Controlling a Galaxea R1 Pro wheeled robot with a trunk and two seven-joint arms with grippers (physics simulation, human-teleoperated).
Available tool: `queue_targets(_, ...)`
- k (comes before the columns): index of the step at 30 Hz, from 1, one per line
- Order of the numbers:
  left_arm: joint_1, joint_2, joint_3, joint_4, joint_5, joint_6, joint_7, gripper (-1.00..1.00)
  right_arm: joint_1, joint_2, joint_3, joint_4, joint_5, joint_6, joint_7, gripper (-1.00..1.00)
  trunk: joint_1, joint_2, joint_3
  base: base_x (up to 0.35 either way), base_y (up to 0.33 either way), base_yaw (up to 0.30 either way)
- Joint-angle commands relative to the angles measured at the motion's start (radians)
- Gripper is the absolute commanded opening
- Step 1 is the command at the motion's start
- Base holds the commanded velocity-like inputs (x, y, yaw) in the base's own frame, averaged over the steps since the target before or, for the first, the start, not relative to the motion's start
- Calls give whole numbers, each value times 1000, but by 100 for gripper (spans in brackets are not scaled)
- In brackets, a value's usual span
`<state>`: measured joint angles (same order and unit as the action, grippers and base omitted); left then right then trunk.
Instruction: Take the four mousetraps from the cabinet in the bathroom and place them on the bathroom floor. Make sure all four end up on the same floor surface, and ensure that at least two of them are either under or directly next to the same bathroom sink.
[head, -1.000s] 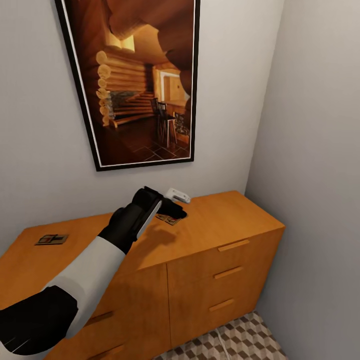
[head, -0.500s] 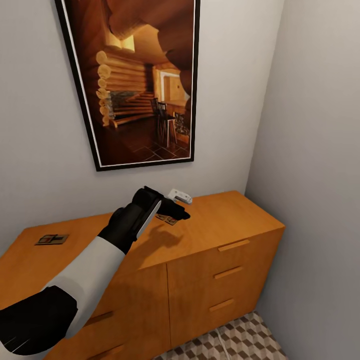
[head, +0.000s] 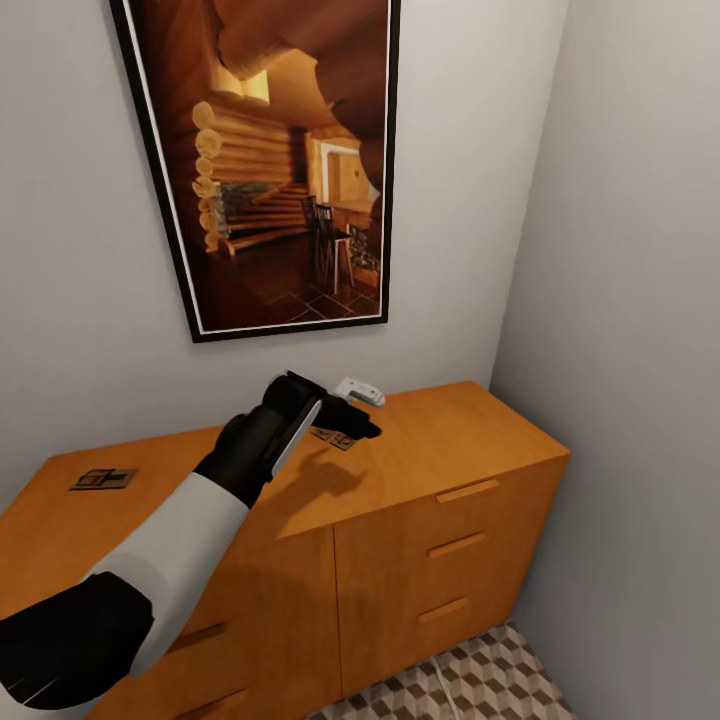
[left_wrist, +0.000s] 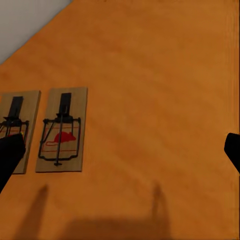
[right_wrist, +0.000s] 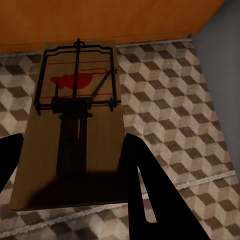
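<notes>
A room in a home — a narrow corner of one, with plain grey walls meeting at about one o'clock. A large black-framed picture of a log-cabin interior hangs on the far wall at twelve o'clock. Below it stands a low orange-brown wooden cabinet with drawers and bar handles, domestic furniture. The floor at five o'clock is tiled in a brown, beige and white cube pattern — the sort laid in a bathroom.
</notes>
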<state>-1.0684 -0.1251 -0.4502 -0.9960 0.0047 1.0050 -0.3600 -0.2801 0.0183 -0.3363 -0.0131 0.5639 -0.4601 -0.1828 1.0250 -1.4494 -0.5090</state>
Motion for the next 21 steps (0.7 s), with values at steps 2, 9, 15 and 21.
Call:
queue_targets(2,-1,4,1,-6,0,4,-34,100,0,0,-5,1,7,-3,-3,-100,0,-1,-1,0,0,0)
queue_targets(9,-1,30,5,-25,-3,3,-138,100,-1,0,-6,1,7,-2,-2,-100,0,-1,-1,0,0,0)
queue_targets(15,-1,40,5,-36,-3,3,-160,100,-1,0,-6,1,7,5,-2,-100,0,-1,-1,0,0,0)
queue_targets(21,-1,42,5,-44,-2,3,-164,100,0,0,-6,1,7,7,-1,-100,0,-1,-1,0,0,0)
